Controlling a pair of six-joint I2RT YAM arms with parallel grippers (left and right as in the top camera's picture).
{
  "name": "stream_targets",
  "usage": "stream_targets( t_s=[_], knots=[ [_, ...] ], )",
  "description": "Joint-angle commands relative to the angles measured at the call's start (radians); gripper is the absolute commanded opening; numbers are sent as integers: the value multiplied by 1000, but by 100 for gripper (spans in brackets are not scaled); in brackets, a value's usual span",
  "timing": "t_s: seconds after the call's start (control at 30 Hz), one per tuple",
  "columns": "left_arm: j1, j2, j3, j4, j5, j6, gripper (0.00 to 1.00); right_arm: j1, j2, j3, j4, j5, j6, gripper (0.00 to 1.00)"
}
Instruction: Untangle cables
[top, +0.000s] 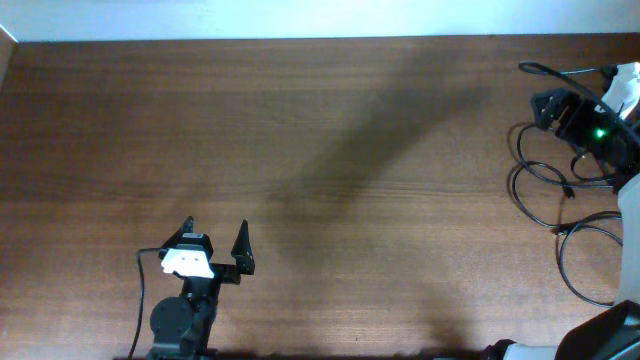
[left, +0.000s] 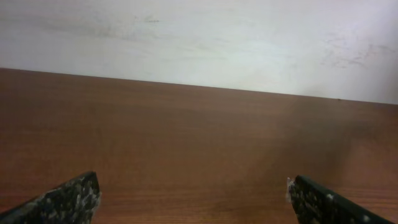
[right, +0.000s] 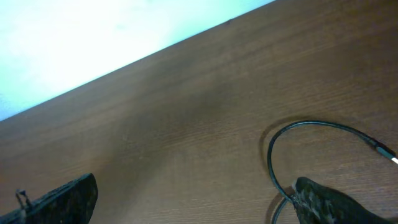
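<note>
The cables (top: 515, 190) are thin black cords lying in loose, overlapping loops on the wooden table at the far right. One loop with a small plug end shows in the right wrist view (right: 273, 155). My right gripper (top: 548, 100) (right: 193, 199) is open and empty above the upper end of the loops; its right finger is well above the cord. My left gripper (top: 215, 236) (left: 193, 199) is open and empty at the front left, far from the cables, over bare wood.
The brown wooden table (top: 320, 150) runs back to a pale wall (left: 199, 37). A thicker black wire (top: 141, 300) hangs by the left arm base. The right arm's body (top: 600, 130) covers part of the cable loops.
</note>
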Motion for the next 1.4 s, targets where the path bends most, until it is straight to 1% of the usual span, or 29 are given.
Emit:
stream_targets(
  t_s=[0.0, 0.13, 0.23, 0.3, 0.37, 0.5, 0.57, 0.8, 1.0, 1.27, 1.37],
  knots=[
    [7, -6, -5, -2, -3, 16, 99, 5, 7, 10, 0, 18, -8, 99],
    [7, -6, -5, -2, -3, 16, 99, 30, 7, 10, -17, 69, -9, 99],
    [7, -6, -5, -2, -3, 16, 99, 101, -8, 10, -18, 177, -9, 99],
    [7, -6, -5, -2, -3, 16, 99, 159, -28, 10, -18, 222, -56, 99],
    [7, -6, -5, -2, -3, 16, 99, 203, -50, 10, -18, 222, -126, 99],
    [7, -6, -5, -2, -3, 16, 99, 227, -90, 0, -19, 222, -131, 99],
    [7, -6, -5, -2, -3, 16, 99, 229, -127, -40, -2, 222, -131, 99],
    [7, -6, -5, -2, -3, 16, 99, 230, -299, -321, 212, 222, -131, 99],
    [7, -6, -5, -2, -3, 16, 99, 275, -428, -519, 449, 222, -131, 99],
    [7, -6, -5, -2, -3, 16, 99, 275, -639, -792, 665, 222, -131, 99],
    [7, -6, -5, -2, -3, 16, 99, 275, -757, -963, 826, 222, -174, 99]
  ],
)
